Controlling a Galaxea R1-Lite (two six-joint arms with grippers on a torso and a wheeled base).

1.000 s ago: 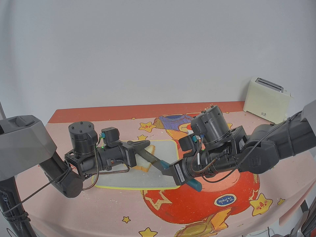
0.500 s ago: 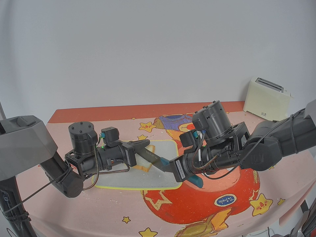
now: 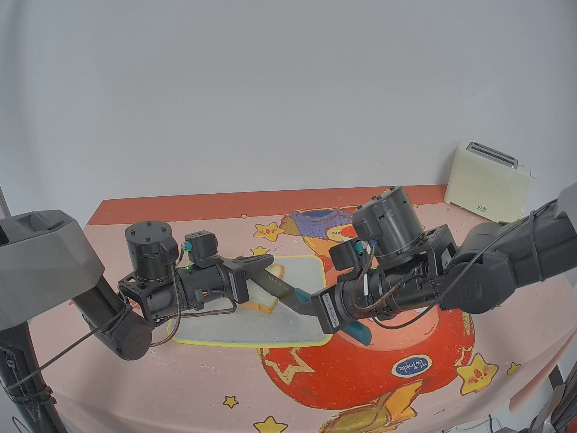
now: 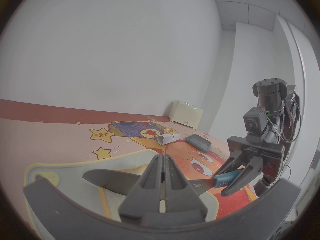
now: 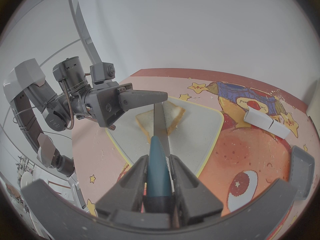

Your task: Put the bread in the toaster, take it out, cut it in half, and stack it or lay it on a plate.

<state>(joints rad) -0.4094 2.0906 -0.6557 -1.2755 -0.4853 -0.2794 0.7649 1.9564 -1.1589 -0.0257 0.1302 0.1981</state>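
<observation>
- Bread [image 5: 175, 112]: one slice, lying flat on the board [image 3: 240, 326], near its middle. The toaster [image 3: 487, 181] stands well apart at the table's far right corner.
- Knife [image 5: 161, 124]: its teal handle is clamped between the fingers of the right gripper [image 5: 157, 159]. The blade lies across the slice near its middle, with bread showing on both sides. The tip runs under the left gripper.
- Left gripper [image 4: 162, 157]: fingers pressed together with nothing between them, stretched over the slice and across the blade. Whether they bear down on the bread, I cannot tell.
- Step, as I judge it: the halving cut is in hand. How deep the blade sits cannot be told.
- Handling, as I judge it:
  - The slice is light, soft in the middle and firmer at the brown crust.
  - It will squash and tear under a straight push, so it calls for a sawing stroke with little downward force.
  - It will also slide on the smooth board unless it is pinned.
- Where to hold, as I judge it:
  - For the cut, press flat on top, close to the blade but clear of it.
  - For lifting the halves afterwards, pinch gently at the crust edge, which gives the firmest grip. A hard squeeze would crush the crumb.
- Tray [image 5: 301, 170]: grey and shallow, on the table well apart from the board, towards the toaster side.
</observation>
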